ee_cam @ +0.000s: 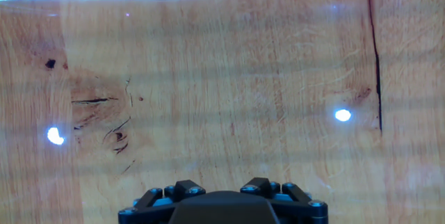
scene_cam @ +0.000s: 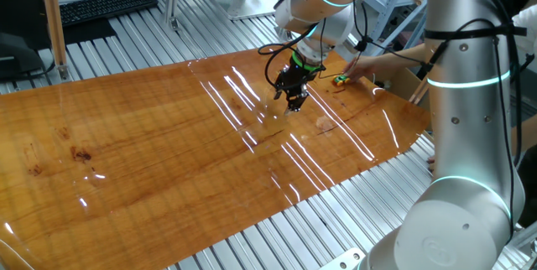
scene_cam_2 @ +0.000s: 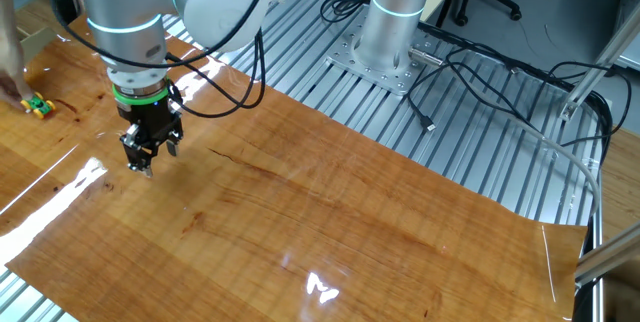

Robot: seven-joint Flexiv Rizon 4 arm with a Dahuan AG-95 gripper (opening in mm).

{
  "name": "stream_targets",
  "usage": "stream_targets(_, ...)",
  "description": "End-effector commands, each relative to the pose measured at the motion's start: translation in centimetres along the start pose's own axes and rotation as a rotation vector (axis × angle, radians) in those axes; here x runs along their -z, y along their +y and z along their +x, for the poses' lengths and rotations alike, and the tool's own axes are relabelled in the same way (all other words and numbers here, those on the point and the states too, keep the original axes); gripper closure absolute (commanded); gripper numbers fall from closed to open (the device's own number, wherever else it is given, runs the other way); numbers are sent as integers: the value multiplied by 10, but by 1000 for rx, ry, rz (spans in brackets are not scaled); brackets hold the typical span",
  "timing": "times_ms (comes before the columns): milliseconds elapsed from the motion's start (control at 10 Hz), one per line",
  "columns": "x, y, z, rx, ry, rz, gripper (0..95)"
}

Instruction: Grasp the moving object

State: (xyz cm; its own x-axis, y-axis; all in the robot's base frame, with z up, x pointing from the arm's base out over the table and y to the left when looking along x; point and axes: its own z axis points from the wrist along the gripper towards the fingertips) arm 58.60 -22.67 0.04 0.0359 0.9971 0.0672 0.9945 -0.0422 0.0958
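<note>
pincer [scene_cam: 293, 105] hangs low over the wooden tabletop [scene_cam: 168, 153], tips pointing down and pinching nothing; its fingers are spread partly apart, and the hand view shows only the black base of the hand above bare wood grain. the moving object [scene_cam: 341, 79], a tiny yellow and green toy figure, sits on the wood near the far edge, at about 2 o'clock from the pincer in one fixed view and about 10 o'clock in the other fixed view, clearly apart from the tips. a person's hand [scene_cam: 369, 66] reaches in just beside it. my judgement is that the grasp has not begun. the main risk is closing on empty wood: the toy is far smaller than the pincer, absent from the hand view, and may shift while the arm crosses over. a hurried approach could also knock it aside or brush the hand beside it.
</note>
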Motion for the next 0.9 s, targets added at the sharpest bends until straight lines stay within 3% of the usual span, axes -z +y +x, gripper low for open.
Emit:
stream_targets(100,2,-1,0,3,5,1,380)
stream_targets(300,1,-1,0,13,0,3,380)
stream_targets(600,1,0,0,40,-4,54,380)
stream_targets(900,1,0,0,48,-8,69,380)
